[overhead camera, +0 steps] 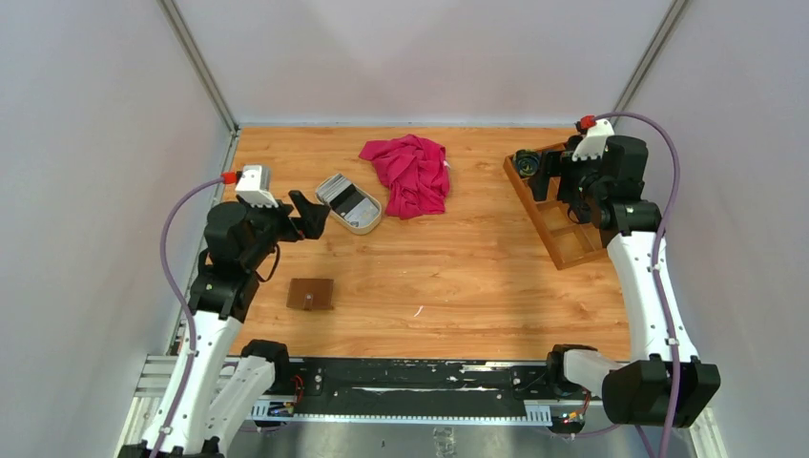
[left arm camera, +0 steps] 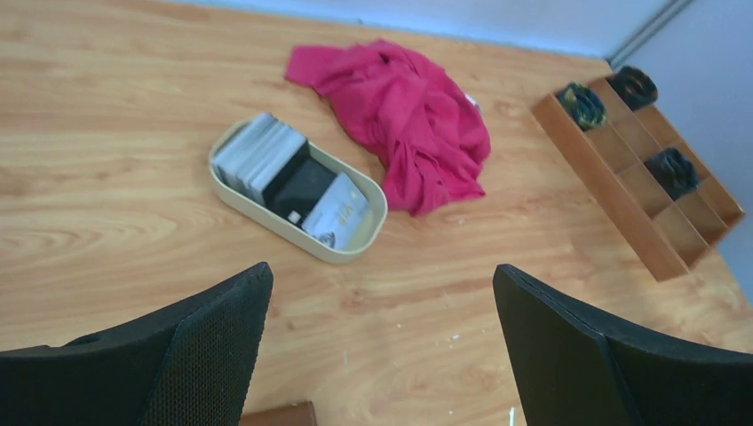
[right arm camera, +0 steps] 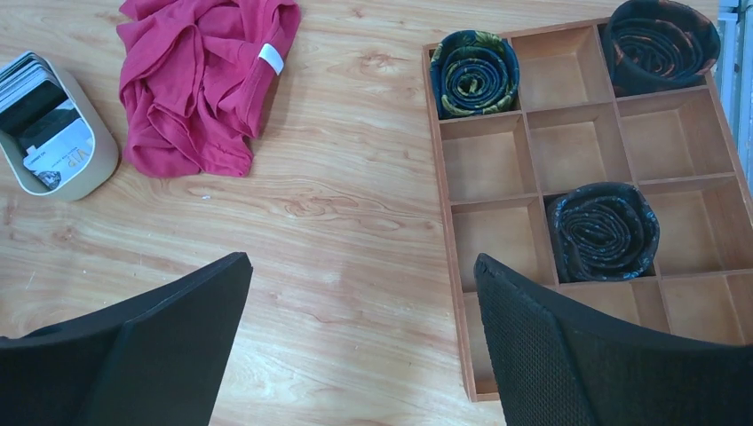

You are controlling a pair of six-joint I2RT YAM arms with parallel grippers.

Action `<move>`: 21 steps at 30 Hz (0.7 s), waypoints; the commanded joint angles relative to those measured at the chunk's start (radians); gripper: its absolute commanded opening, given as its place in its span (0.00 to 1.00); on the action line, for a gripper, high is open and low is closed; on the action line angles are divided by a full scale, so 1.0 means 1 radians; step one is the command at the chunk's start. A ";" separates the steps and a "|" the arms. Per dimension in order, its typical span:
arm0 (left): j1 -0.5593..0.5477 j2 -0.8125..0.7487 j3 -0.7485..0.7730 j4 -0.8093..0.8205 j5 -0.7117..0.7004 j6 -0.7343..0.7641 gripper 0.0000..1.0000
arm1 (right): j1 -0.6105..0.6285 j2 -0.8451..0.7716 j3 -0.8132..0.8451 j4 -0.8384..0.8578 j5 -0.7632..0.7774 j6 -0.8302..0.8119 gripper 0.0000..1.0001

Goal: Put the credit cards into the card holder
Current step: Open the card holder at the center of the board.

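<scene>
Bare wood runs from the card holder (overhead camera: 311, 293) up to the beige dish (left arm camera: 257, 213). Nothing lies between the left gripper (left arm camera: 382, 275) and the dish's near wall, though the credit cards (left arm camera: 266, 160) sit closely packed inside that wall. The red cloth (overhead camera: 410, 172) is heaped just beside the dish's far end, perhaps touching it, and crowds that side, while a wide bare stretch of table (overhead camera: 477, 277) separates it from the wooden tray (right arm camera: 568, 160), where dark fabric rolls (right arm camera: 604, 231) fill three compartments below the right gripper (right arm camera: 360, 262).
</scene>
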 commanded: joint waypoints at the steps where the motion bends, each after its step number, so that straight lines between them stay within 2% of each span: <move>1: -0.041 0.087 -0.015 -0.013 0.070 -0.038 1.00 | 0.008 -0.020 -0.018 0.007 0.011 0.019 1.00; 7: -0.334 0.186 -0.016 -0.105 -0.272 0.016 1.00 | 0.014 0.016 -0.029 0.038 -0.092 -0.040 1.00; 11: -0.450 0.188 -0.058 -0.139 -0.417 0.011 1.00 | 0.074 0.043 -0.043 0.019 -0.199 -0.285 1.00; 13: -0.484 0.182 -0.074 -0.167 -0.455 -0.018 1.00 | 0.089 0.037 -0.071 0.019 -0.240 -0.344 1.00; 16: -0.519 0.135 -0.131 -0.184 -0.462 -0.108 1.00 | 0.094 0.041 -0.121 0.016 -0.381 -0.388 1.00; 21: -0.526 -0.007 -0.322 -0.129 -0.424 -0.360 1.00 | 0.107 0.077 -0.186 -0.045 -0.550 -0.453 1.00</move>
